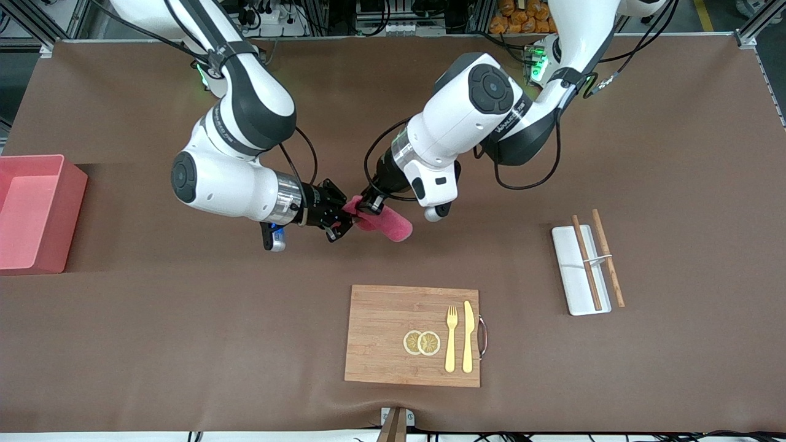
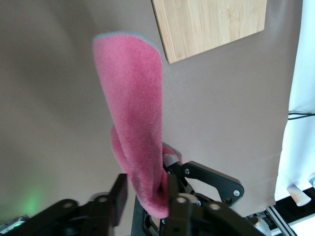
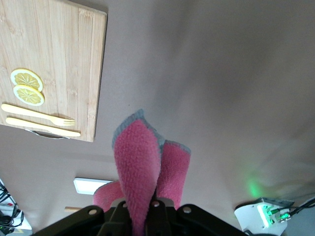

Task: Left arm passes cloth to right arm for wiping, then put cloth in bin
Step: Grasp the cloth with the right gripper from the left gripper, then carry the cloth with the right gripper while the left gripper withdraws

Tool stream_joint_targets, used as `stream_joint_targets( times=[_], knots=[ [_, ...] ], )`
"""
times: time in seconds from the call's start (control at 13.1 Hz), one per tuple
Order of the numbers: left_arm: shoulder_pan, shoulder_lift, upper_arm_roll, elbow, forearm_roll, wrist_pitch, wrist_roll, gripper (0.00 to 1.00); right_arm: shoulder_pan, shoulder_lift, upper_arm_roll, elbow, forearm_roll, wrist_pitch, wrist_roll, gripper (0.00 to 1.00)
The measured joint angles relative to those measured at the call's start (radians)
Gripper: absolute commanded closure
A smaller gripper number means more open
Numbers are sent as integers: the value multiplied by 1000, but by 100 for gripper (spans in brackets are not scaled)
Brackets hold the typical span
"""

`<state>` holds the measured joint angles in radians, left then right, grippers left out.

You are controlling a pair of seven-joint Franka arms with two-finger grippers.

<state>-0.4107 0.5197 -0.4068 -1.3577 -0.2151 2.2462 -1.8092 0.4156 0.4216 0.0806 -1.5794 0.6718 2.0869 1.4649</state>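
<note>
Handing off above the table: left gripper (image 1: 370, 205) is letting go and right gripper (image 1: 341, 216) pinches the cloth (image 1: 387, 224), so it cannot drop.

Brown table (image 1: 153, 319), pink bin (image 1: 37, 212), bamboo board (image 1: 384, 334), white tray (image 1: 568, 245)

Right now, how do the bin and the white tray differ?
The bin is salmon pink with tall straight walls; the tray is white and flat. The bin is larger and looks empty; the tray has chopsticks lying across it. The bin sits at the right arm's end, the tray toward the left arm's. Both are rectangular.
</note>
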Motion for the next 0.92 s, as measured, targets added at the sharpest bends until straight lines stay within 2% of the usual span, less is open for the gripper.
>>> stream_joint_targets(
  times=[0.31, 0.54, 0.61, 0.77, 0.92],
  knots=[
    [40, -50, 23, 25, 81, -171, 49, 0, -2, 2, -11, -19, -82, -17, -201, 100],
    [125, -132, 30, 26, 115, -331, 235, 0, -33, 11, -25, -85, -154, -18, -387, 100],
    [158, -152, 32, 26, 134, -390, 334, 0, -51, 18, -28, -107, -216, -16, -432, 100],
    [234, -181, 34, 26, 148, -499, 547, 0, -77, 41, -28, -144, -409, 26, -456, 100],
    [304, -194, 37, 24, 156, -572, 715, 0, -102, 67, -29, -202, -528, 125, -477, 100]
  ],
)
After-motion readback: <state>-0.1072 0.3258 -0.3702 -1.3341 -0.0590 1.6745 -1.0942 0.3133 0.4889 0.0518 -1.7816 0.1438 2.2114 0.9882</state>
